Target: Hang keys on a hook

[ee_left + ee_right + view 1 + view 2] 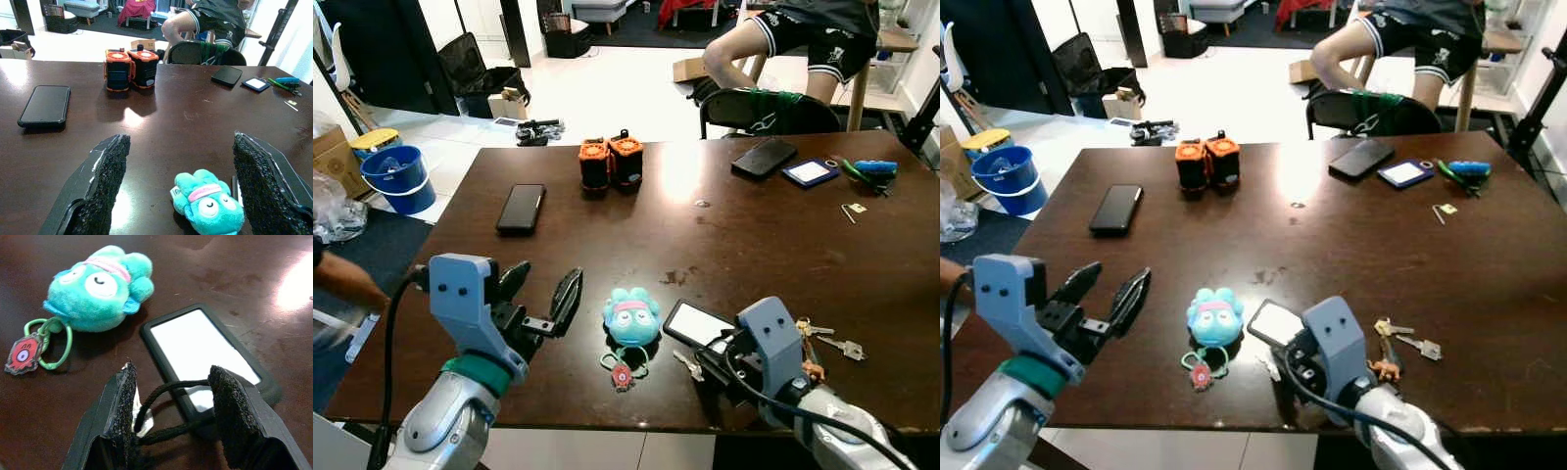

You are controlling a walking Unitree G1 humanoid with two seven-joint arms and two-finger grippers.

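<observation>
A bunch of silver keys (826,341) lies on the dark wooden table (734,235) near its front right edge. A teal plush keychain (631,317) with a green ring and red tag rests at the front middle. Beside it lies a black-framed card holder (203,350) with a black cord (161,391). My right gripper (171,374) hovers low over that cord, open, with the cord looped between its fingers and a small silver key (688,364) next to them. My left gripper (545,286) stands open above the table, left of the plush.
A black phone (521,208) lies at the left and two orange-black battery packs (610,162) stand at the back. Another phone (764,157), a badge (810,172) and pliers (867,168) sit far right. A person sits behind the table. A blue bucket (396,178) stands on the floor.
</observation>
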